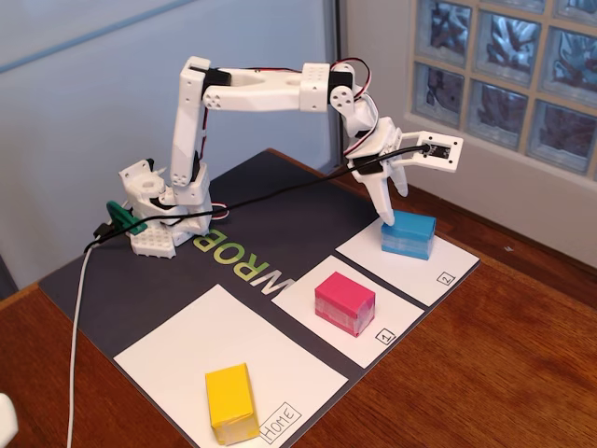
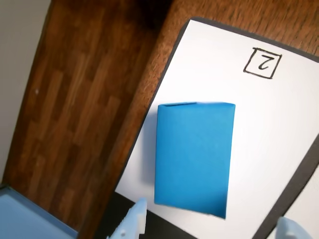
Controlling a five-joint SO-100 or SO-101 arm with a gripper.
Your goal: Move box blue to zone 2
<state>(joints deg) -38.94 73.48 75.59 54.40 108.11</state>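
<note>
Box blue (image 2: 194, 158) resting on zone 2 (image 2: 279, 124), between spread, released fingers (image 2: 133, 221), untouched.

- The fixed view stands off the table's front corner, raised, looking obliquely down across the dark mat (image 1: 280, 205) toward the glass-block window (image 1: 504, 65).
- The wrist view rides close above zone 2 (image 2: 279, 129), looking nearly straight down, probably slightly tilted.
- Both views share zone 2 (image 1: 438, 266) and the box blue (image 1: 408, 233) (image 2: 194, 157) lying on it, beside the mat's edge.
</note>
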